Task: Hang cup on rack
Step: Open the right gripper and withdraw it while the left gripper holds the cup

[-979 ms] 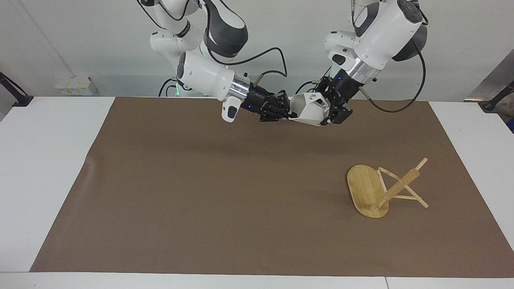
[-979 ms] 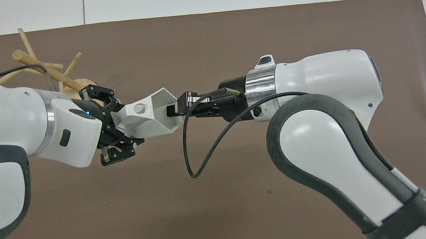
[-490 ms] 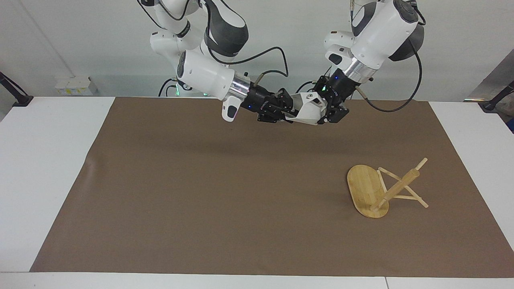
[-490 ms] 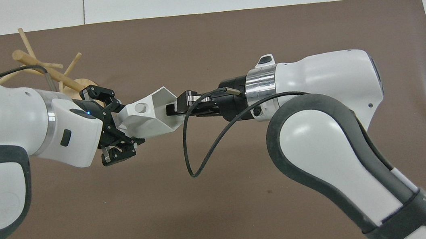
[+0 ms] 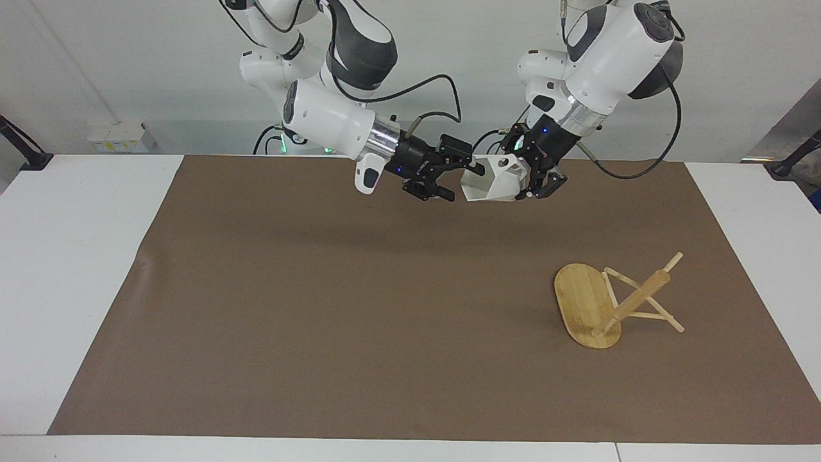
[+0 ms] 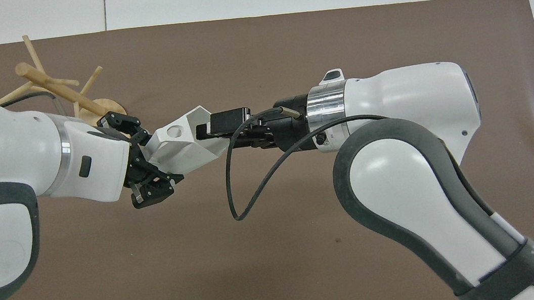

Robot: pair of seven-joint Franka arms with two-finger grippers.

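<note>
The white faceted cup (image 5: 494, 181) hangs in the air over the brown mat, near the robots' edge. My left gripper (image 5: 530, 177) is shut on its bottom end by the handle; in the overhead view the cup (image 6: 185, 146) sticks out of the left gripper (image 6: 146, 161) with its mouth toward the right arm. My right gripper (image 5: 459, 172) is open at the cup's mouth, its fingers spread beside the rim (image 6: 216, 128). The bamboo rack (image 5: 609, 301) stands upright, base flat on the mat, toward the left arm's end of the table; it also shows in the overhead view (image 6: 52, 84).
A brown mat (image 5: 321, 308) covers most of the white table (image 5: 70, 256). A black cable (image 6: 240, 184) loops down from the right arm's wrist.
My right gripper was shut on the cup's rim and has opened and let go. The left gripper keeps the cup and has tilted it slightly.
</note>
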